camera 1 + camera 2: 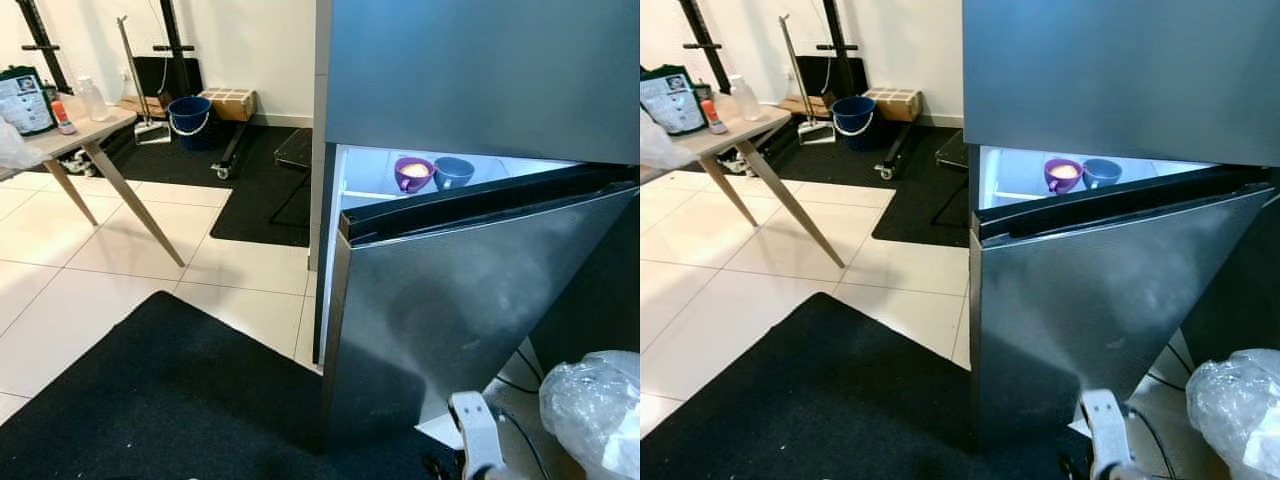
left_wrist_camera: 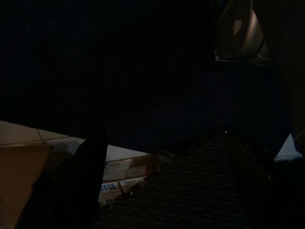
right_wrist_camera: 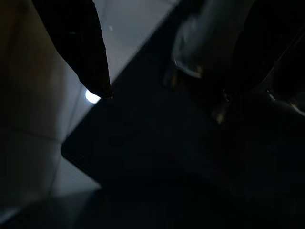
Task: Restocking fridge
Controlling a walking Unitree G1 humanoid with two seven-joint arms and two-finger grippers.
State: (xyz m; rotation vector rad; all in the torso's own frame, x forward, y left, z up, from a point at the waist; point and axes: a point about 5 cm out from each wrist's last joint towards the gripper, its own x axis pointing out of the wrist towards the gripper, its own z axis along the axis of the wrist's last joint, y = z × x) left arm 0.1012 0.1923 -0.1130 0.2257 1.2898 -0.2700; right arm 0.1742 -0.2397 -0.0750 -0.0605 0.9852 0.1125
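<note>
Fridge (image 1: 470,300) is standing ahead to the right, beyond the black mat (image 1: 170,400), its lower door swinging partly open so the lit shelf is showing a purple cup (image 1: 413,173) and blue cup (image 1: 453,172) near its front edge. Both arms are hanging idle; finger spread cannot be told.

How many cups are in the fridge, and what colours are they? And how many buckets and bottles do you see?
Purple cups: 1
Blue cups: 1
Blue buckets: 1
Clear bottles: 1
Total: 4

Both cups sit side by side on the lit shelf inside the fridge. The bucket is on the floor by the far wall, and the bottle stands on the table.
</note>
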